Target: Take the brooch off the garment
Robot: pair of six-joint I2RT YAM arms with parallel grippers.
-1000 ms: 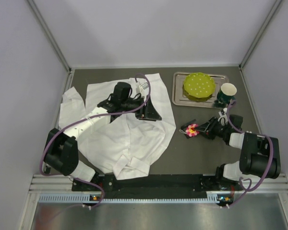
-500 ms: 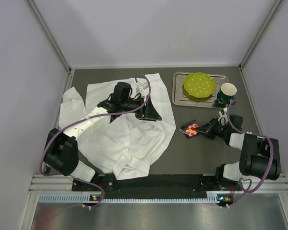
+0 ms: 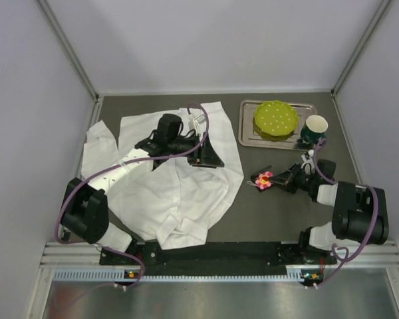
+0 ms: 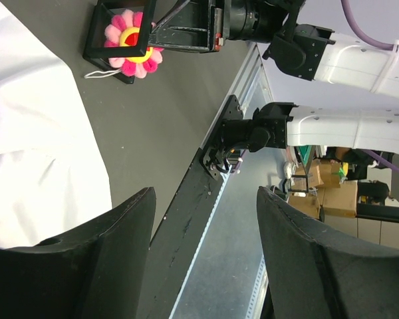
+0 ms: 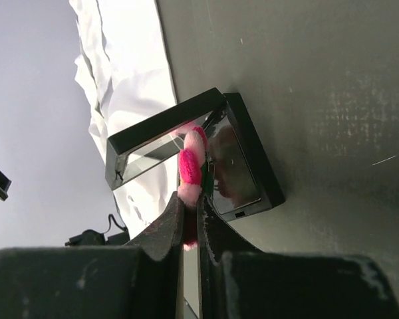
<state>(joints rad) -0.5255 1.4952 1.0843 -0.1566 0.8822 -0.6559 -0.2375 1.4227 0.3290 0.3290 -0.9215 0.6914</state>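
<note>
Top view: the left gripper point(image 3: 209, 157) hangs over the large white wrinkled fabric shirt point(image 3: 166, 189), its 2 fingers spread wide with nothing between them. The right gripper point(image 3: 276, 178) lies low over the dark table point(image 3: 279, 212), off the shirt's edge. At its tip sits the small pink-red flower-shaped brooch point(image 3: 266, 177), against a small black square frame point(image 3: 257, 183). Beyond that gripper are a silver metal tray point(image 3: 247, 136) bearing a yellow-green dotted plate point(image 3: 276, 117), and a green cup point(image 3: 314, 126).

Left wrist: ahead of the parted fingers point(image 4: 80, 266) the shirt point(image 4: 33, 133) lies to 1 side. The brooch point(image 4: 134, 41) and frame point(image 4: 95, 33) lie further out on bare table.

Right wrist: the fingers point(image 5: 159, 232) are pinched together on the petals of the brooch point(image 5: 190, 166), with the frame point(image 5: 246, 166) just ahead, touching it.
</note>
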